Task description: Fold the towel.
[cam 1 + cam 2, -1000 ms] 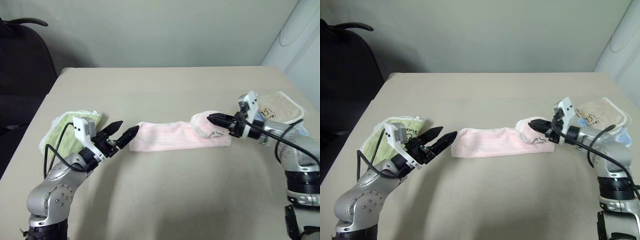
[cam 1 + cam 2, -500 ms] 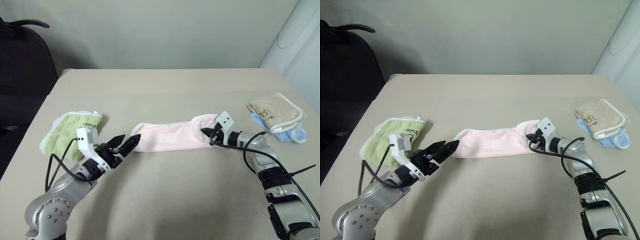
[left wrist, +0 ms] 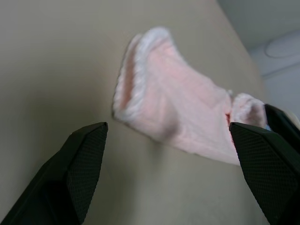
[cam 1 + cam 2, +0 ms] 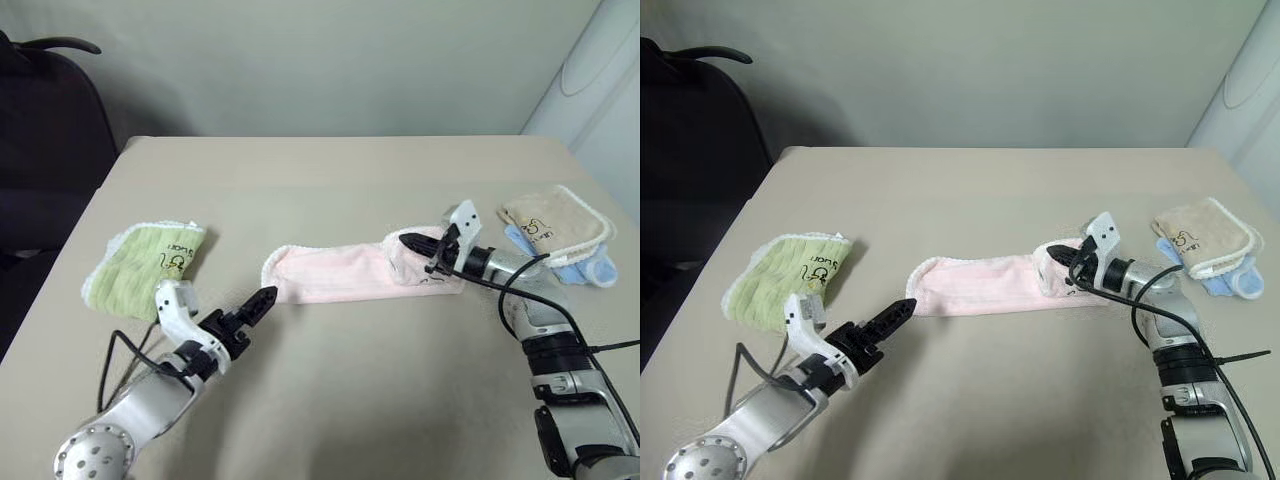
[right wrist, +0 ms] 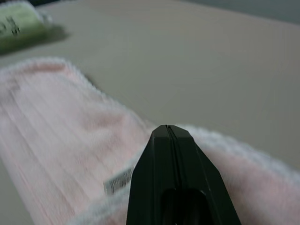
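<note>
Pink towel (image 4: 350, 273) (folded strip) — right pincer (image 4: 405, 241) shut and empty above its end, left pincer (image 3: 168, 140) wide beside it.

We see the desk (image 4: 330, 180) lying bare behind the pink towel (image 4: 340, 274), and in front of it between the arms. A green folded towel (image 4: 140, 262) blocks the left edge, just beyond the left claw (image 4: 262, 298). A beige towel (image 4: 553, 222) on a blue cloth (image 4: 590, 270) crowds the right edge.

Four towels lay out there: one pink towel (image 4: 345, 273), one green towel (image 4: 140, 260), one beige towel (image 4: 553, 222), one blue towel (image 4: 580, 270). Two claws.
</note>
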